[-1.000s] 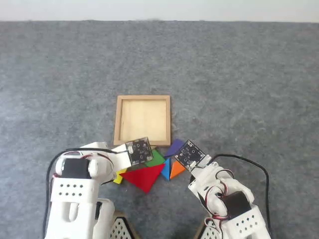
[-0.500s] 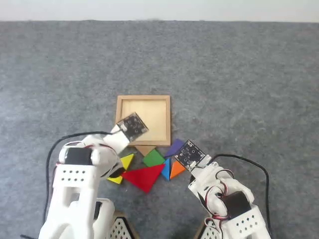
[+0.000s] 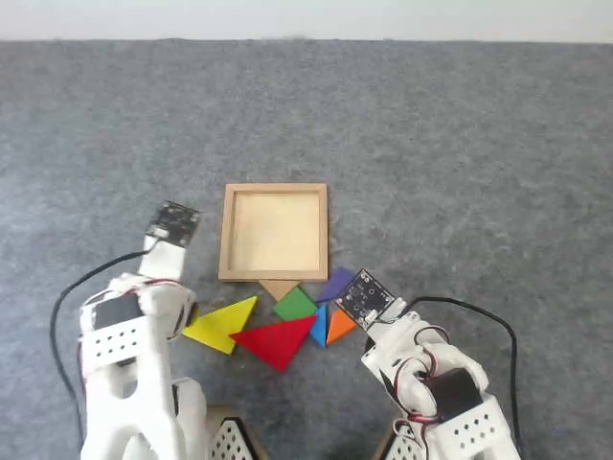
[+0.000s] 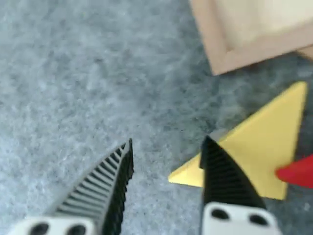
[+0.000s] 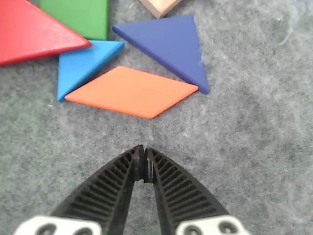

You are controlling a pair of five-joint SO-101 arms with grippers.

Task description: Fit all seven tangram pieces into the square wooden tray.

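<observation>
Tray [image 3: 225,230] of pale wood sits square on the grey surface [image 3: 460,144], its floor bare; all seven pieces lie outside it, clustered along its near edge between the two arms. A tan triangle [image 3: 279,287] touches the tray's rim, with the green square [image 3: 295,304] and purple triangle [image 3: 335,284] just beside it. The red triangle [image 3: 278,338] turns its long edge toward the tray and its square corner toward the arm bases; the yellow triangle [image 3: 222,324] aims one sharp corner up at the tray. The left tool [image 4: 167,144] hovers spread wide over the felt beside the tray's near left corner, the yellow triangle under one finger with its sharp tip reaching in between the two. The right tool [image 5: 142,149] is clenched on nothing, with the orange parallelogram [image 5: 131,91] lying crosswise just ahead of its tips, next to the blue triangle [image 5: 83,62].
</observation>
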